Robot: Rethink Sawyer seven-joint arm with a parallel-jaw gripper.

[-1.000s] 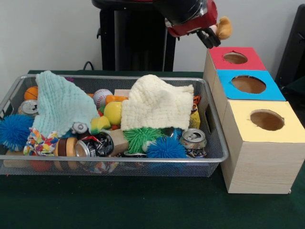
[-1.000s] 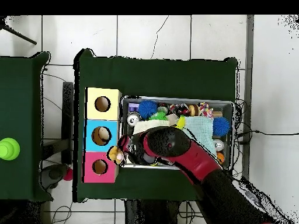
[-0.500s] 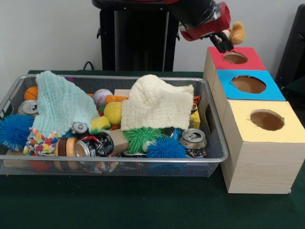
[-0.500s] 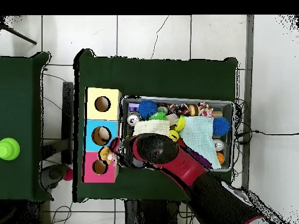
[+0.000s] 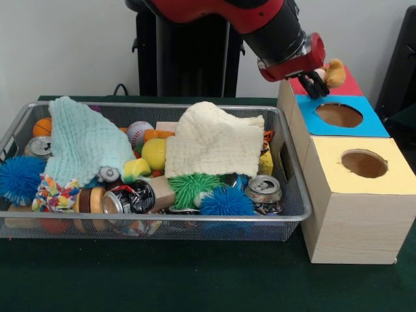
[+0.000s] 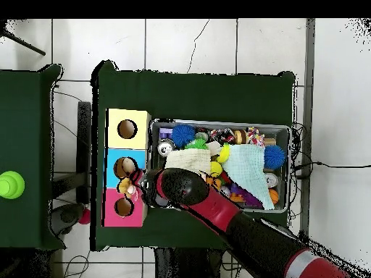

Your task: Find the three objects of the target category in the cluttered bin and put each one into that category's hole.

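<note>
One tan plush toy [image 5: 335, 73], small, pinched between the dark fingertips of the gripper [image 5: 317, 83] and carried clear of the bin. Fingers closed on it, the toy sticking out to one side of them. Just below the fingers, the seam where the red box [image 5: 348, 84] meets the blue box [image 5: 305, 107]; seen from overhead, toy [image 6: 127, 187] and gripper [image 6: 136, 185] hang over that same seam, with the red hole [image 6: 124, 207] to one side of the fingers and the blue hole [image 6: 126, 167] to the other. Not released yet, and hard to say from here which of the two holes is meant. Farther from the fingers, past the blue box, the yellow box [image 5: 390, 195], its hole dark and apparently empty. Something pale possibly inside the blue hole from above, but too small to call.

Judged progress: one object in the air and near delivery, none plainly confirmed inside a hole, so at least this drop to finish and probably more searching after it.

Well away from the fingers and lower, the wire bin [image 5: 296, 214], crowded: a cream cloth [image 5: 214, 140] and a mint cloth [image 5: 81, 140] covering much of the pile, spiky balls, crushed cans and small balls around them. Likely hiding places for any remaining targets, so probably some lifting of cloths ahead.
</note>
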